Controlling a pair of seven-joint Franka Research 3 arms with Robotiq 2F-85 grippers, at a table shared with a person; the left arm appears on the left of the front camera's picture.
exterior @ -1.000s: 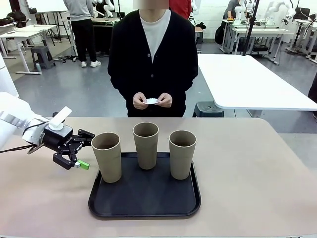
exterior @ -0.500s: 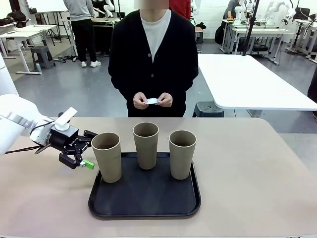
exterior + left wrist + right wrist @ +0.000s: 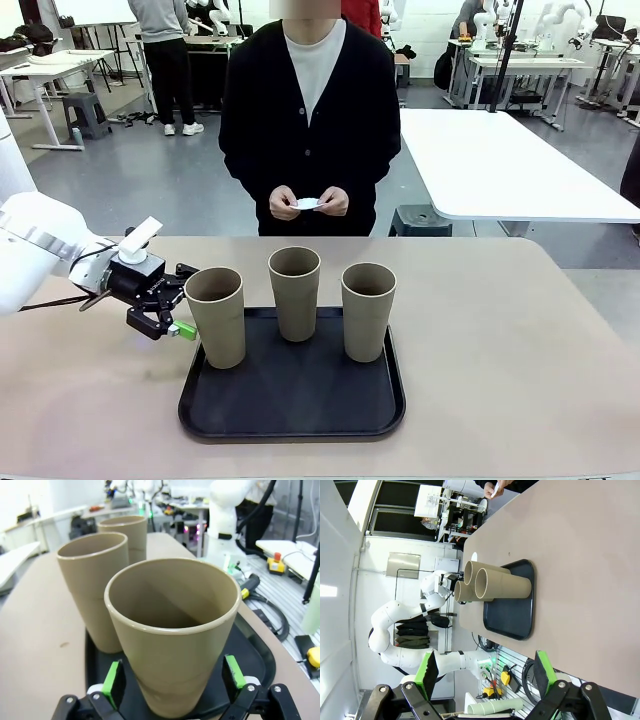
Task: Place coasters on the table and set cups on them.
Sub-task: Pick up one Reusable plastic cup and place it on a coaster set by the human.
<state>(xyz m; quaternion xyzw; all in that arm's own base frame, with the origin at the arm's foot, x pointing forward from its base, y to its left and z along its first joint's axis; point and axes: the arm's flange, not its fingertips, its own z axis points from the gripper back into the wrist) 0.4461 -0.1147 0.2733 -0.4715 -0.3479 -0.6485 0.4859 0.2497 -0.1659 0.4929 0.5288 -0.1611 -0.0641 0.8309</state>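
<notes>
Front view: barely started. Three cups (image 3: 295, 290) on the tray (image 3: 290, 405), coasters (image 3: 307, 204) in the person's hands (image 3: 334, 203), none on the table (image 3: 500, 330); left gripper (image 3: 180, 300) gapes around one cup, right gripper (image 3: 486, 675) spread, empty.

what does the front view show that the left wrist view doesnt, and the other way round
Front view: a person across the table holding white coasters in both hands, and the whole tray outline. Left wrist view: up close, the left gripper with its green pads open on either side of the nearest cup, not clamped. Both: three brown cups standing upright on the black tray, on the tan table.
</notes>
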